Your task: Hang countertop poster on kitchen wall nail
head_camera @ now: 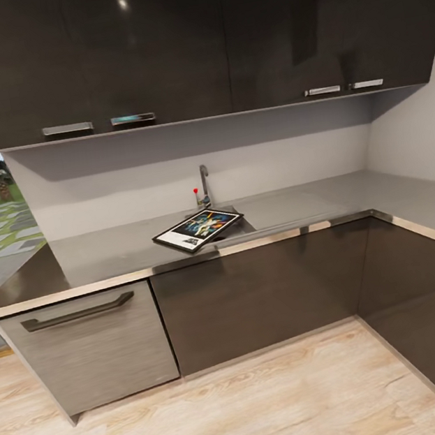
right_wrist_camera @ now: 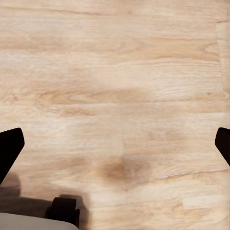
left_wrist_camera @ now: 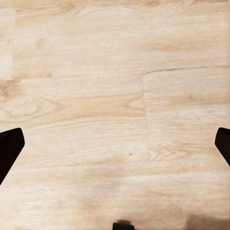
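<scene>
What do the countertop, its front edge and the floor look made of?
The kitchen countertop looks like glossy grey stone or laminate, with a reflective sheen. Its front edge seems polished steel, with bright reflections. The floor looks like pale wood planks or wood-look laminate, with visible grain and seams.

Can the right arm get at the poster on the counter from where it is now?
Probably not yet. The right gripper hangs open over the wooden floor, while the poster lies on the countertop, partly over the sink.

Left gripper (left_wrist_camera: 115, 139) points straight down, fingers spread wide apart; right gripper (right_wrist_camera: 115, 139) matches, jaws wide, holding nothing.
</scene>
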Controlling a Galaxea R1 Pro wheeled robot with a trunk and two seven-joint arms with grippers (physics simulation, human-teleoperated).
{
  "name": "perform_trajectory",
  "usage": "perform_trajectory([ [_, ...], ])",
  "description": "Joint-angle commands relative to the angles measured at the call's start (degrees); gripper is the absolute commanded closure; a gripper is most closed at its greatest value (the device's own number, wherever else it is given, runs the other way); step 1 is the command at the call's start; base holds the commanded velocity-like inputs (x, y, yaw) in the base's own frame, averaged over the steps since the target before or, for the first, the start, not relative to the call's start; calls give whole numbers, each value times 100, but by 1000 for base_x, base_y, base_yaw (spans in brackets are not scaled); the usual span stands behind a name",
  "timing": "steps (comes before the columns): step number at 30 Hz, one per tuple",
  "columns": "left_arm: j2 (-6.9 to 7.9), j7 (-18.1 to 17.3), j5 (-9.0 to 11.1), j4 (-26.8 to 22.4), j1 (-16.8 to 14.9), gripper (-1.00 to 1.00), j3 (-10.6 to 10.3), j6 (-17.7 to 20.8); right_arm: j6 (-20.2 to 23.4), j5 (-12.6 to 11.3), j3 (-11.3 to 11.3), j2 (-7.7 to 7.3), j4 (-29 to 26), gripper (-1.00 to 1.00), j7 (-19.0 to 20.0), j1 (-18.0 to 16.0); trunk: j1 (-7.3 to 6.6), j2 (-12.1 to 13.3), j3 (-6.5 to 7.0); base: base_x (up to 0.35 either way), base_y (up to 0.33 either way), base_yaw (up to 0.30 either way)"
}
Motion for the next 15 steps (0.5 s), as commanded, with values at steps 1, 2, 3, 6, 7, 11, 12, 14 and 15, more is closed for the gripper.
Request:
perform_trajectory([
  [1, -3, -3, 0, -14, 2, -100, 2, -11, -16, 40, -2, -1, 4, -100, -1, -3, 0, -3, -5, 22, -18, 4],
  [2, -5, -3, 2, -19, 2, -100, -3, -12, -16, 40, 2, 2, 4, -100, -2, -3, 0, -3, -5, 14, -12, 3],
  [3, -6, -3, 5, -27, 2, -100, -19, -13, -16, 38, -1, 3, 3, -100, -5, -3, 0, -3, -5, 6, -5, 1],
  [6, -8, -3, 8, -37, 2, -100, -33, -13, -16, 35, -5, 1, -1, -100, -6, -3, 0, -3, -5, 4, -3, 1],
  [7, -11, -5, 8, -43, 2, -100, -40, -13, -16, 33, -7, 0, -2, -100, -6, -5, 0, -3, -5, 2, -2, 0],
  [11, -15, -16, 7, -611, 2, -100, -52, 28, -16, 31, -12, -2, -4, -100, -7, -4, 0, -3, -5, 0, 0, 0],
  [12, -17, -18, 8, -841, 2, -100, -52, 78, -16, 31, -13, -2, -4, -100, -7, -4, 0, -3, -5, 0, 0, 0],
  [14, -23, -19, 9, -1252, 2, -100, -60, 305, -16, 31, -15, -2, -4, -100, -7, -4, 0, -3, -5, 0, 0, 0],
  [15, -25, -20, 9, -1409, 2, -100, -63, 426, -16, 31, -16, -2, -4, -100, -9, -5, 0, -3, -5, 0, 0, 0],
])
